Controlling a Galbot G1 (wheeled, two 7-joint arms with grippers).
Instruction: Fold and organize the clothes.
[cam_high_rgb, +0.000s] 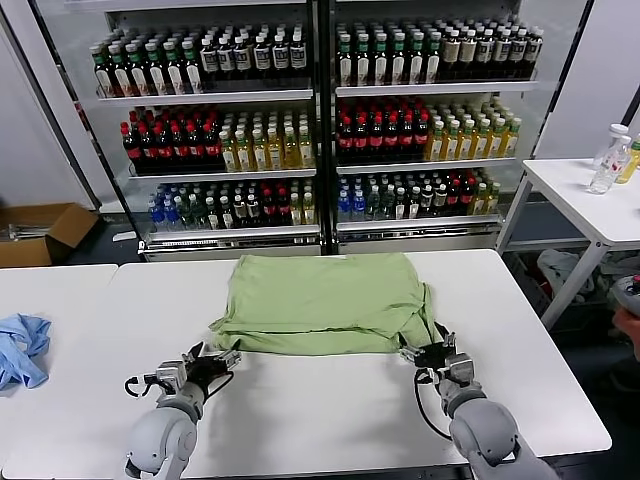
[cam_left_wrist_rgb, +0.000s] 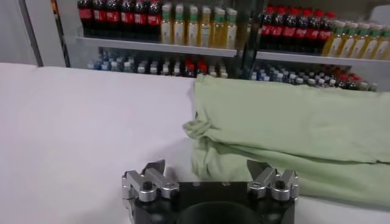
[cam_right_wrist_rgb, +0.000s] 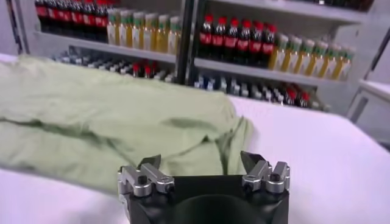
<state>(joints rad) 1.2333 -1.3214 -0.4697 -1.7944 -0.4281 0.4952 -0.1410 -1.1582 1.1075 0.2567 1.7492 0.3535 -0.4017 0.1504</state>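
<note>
The light green shirt (cam_high_rgb: 320, 303) lies folded into a rough rectangle on the white table (cam_high_rgb: 330, 405), plain side up; collar, buttons and print are hidden. My left gripper (cam_high_rgb: 218, 360) is open, just off the shirt's near left corner. My right gripper (cam_high_rgb: 425, 352) is open at the near right corner, where a fold of cloth bunches. In the left wrist view the shirt (cam_left_wrist_rgb: 292, 131) lies just beyond the open left gripper (cam_left_wrist_rgb: 209, 167). In the right wrist view the shirt (cam_right_wrist_rgb: 109, 115) lies just beyond the open right gripper (cam_right_wrist_rgb: 201, 161).
A light blue cloth (cam_high_rgb: 22, 348) lies on the neighbouring table at the left. Drink coolers full of bottles (cam_high_rgb: 320, 120) stand behind the table. A side table (cam_high_rgb: 600, 205) with bottles stands at the right. A cardboard box (cam_high_rgb: 40, 232) sits on the floor at the left.
</note>
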